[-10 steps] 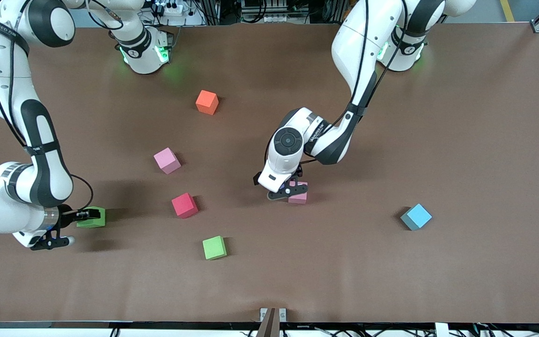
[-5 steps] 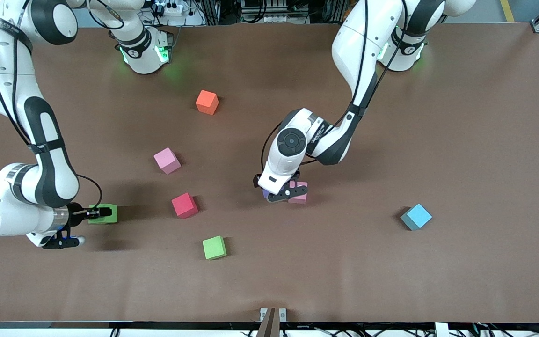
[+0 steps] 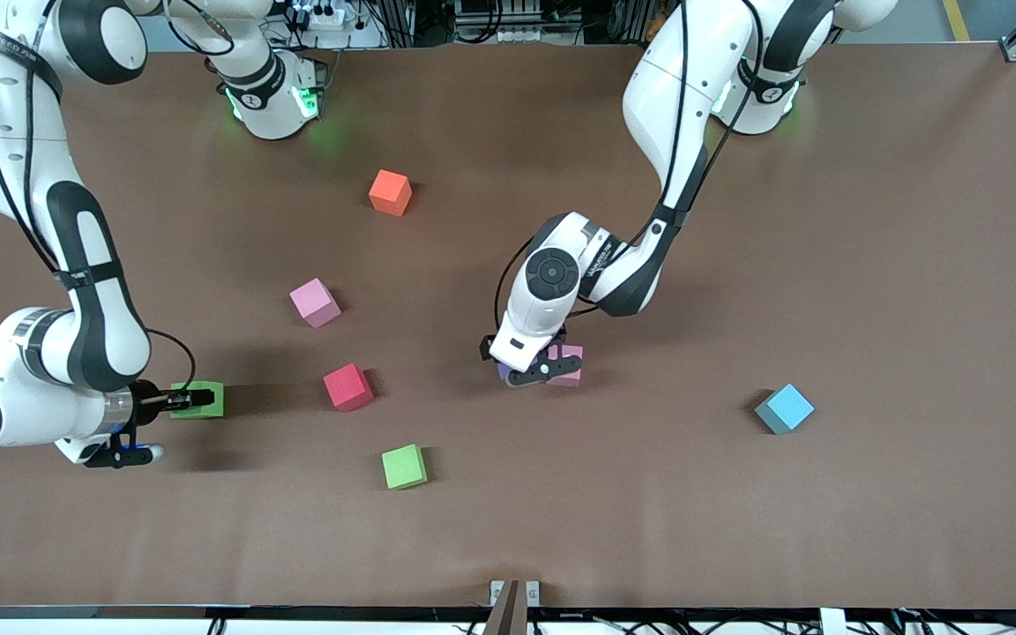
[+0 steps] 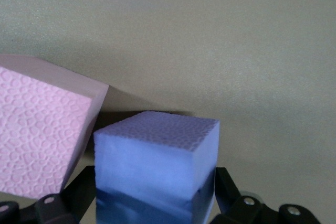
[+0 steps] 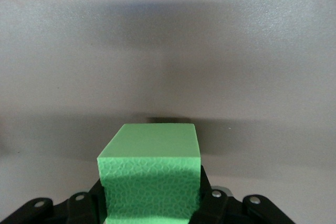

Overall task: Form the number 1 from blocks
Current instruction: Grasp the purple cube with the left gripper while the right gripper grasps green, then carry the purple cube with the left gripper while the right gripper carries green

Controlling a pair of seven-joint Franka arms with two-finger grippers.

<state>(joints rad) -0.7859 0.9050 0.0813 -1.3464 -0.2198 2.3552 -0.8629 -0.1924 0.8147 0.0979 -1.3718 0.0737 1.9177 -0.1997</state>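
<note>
My left gripper (image 3: 533,371) (image 4: 155,205) is low over the middle of the table, open, with a finger on each side of the purple block (image 4: 157,156) (image 3: 502,371). That block sits close beside a pink block (image 3: 569,368) (image 4: 42,140), which is turned at an angle to it. My right gripper (image 3: 193,403) (image 5: 149,205) is shut on a green block (image 3: 205,399) (image 5: 149,182), held just above the table toward the right arm's end. Loose on the table lie another pink block (image 3: 315,302), a second green block (image 3: 405,466) and a sky blue block (image 3: 784,408).
A red cube (image 3: 348,386) lies between the held green block and the left gripper. An orange cube (image 3: 390,192) sits farther from the front camera, near the right arm's base. The brown table (image 3: 870,265) is bare toward the left arm's end apart from the sky blue block.
The right gripper has carried the green block a little toward the table's middle. The left hand has shifted slightly, so an edge of the purple block now shows in the front view.
</note>
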